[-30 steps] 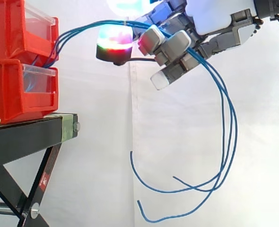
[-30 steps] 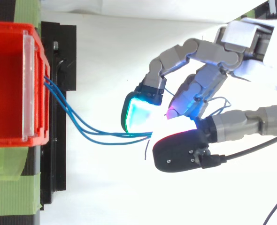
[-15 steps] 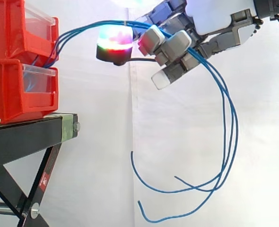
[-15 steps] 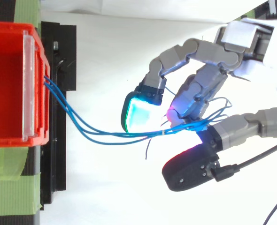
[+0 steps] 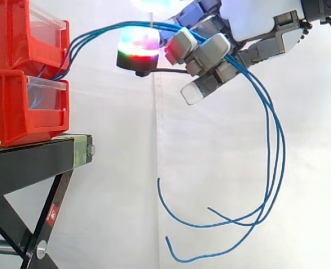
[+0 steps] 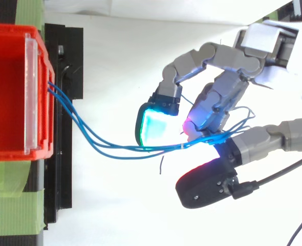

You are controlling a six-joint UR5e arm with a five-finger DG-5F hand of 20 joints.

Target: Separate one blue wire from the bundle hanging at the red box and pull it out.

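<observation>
Two red bins (image 5: 14, 106) sit stacked on the black stand (image 5: 25, 162) at the left, with the white curtain (image 5: 210, 151) behind. From above, the upper red bin (image 6: 7, 102) shows a clear front panel, and strips of green tape (image 6: 18, 210) lie over the stand (image 6: 64, 169) beside it. The blue wires (image 5: 276, 168) leave the front of the bins where the upper one meets the lower, rise in a shallow arc to the right and run together into the hand (image 5: 210, 53). The hand is high up and well clear of the bins. The hand (image 6: 228, 97) has its fingers curled, and the bundle (image 6: 115, 148) passes through the crook between them and the base of the thumb, so the whole bundle is hooked. No single strand is set apart from the rest. One fingertip (image 6: 153, 125) glows cyan-green just above the wires. The thumb (image 6: 205, 184), dark-backed with a red glow at its edge, stands apart from them on the near side. In the side view a fingertip (image 5: 137, 45) glows in mixed colours just under the strands. Past the hand the wires drop in a long loose loop, sweep back to the left and end free in the air below. One tip (image 5: 158, 182) points up, one (image 5: 166, 242) hangs lowest and a shorter one (image 5: 210, 210) lies between them.
</observation>
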